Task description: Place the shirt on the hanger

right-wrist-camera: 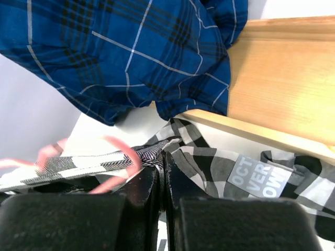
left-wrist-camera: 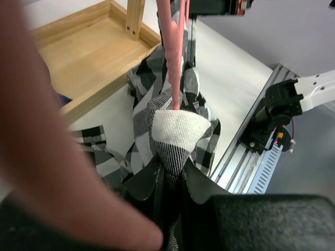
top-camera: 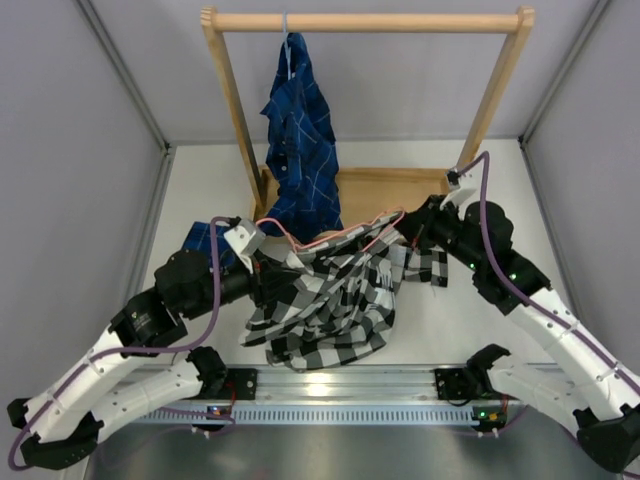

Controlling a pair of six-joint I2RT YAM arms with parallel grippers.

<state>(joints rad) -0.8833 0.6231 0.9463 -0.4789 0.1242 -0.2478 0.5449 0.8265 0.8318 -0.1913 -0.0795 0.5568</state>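
Both clamped on shirt (top-camera: 330,300): left tool (left-wrist-camera: 170,175), right tool (right-wrist-camera: 162,170); hanger (left-wrist-camera: 171,52) partly buried in folds.

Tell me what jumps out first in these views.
The black-and-white checked shirt lies bunched mid-table, pinched at either end by the left gripper and right gripper, with the pink hanger at its far edge. Behind it, a blue shirt hangs from the wooden rack.

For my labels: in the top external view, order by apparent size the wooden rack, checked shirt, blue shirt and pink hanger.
1. wooden rack
2. checked shirt
3. blue shirt
4. pink hanger, partly hidden
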